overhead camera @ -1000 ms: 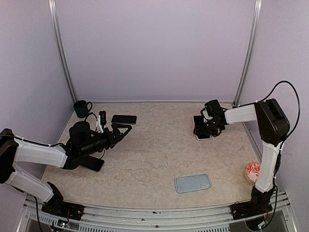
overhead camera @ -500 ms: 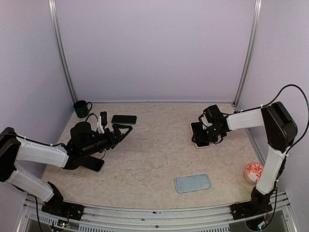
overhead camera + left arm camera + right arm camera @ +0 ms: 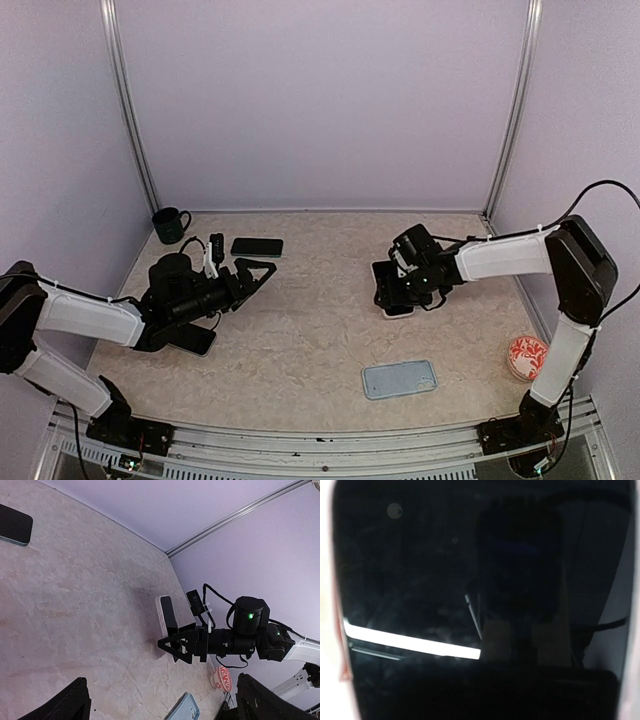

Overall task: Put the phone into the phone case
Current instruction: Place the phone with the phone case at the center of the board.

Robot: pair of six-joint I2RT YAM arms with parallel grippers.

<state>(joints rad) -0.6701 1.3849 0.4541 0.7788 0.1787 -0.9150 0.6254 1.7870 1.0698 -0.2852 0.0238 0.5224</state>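
No readable text, label, brand or number on anything in view.

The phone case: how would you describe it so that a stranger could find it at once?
Look at the table's near edge, right of middle. The phone case lies flat there, alone, between the two arm bases. It is pale blue-grey, while the phones farther back are black, and the small bowl to its right is round, red and white.
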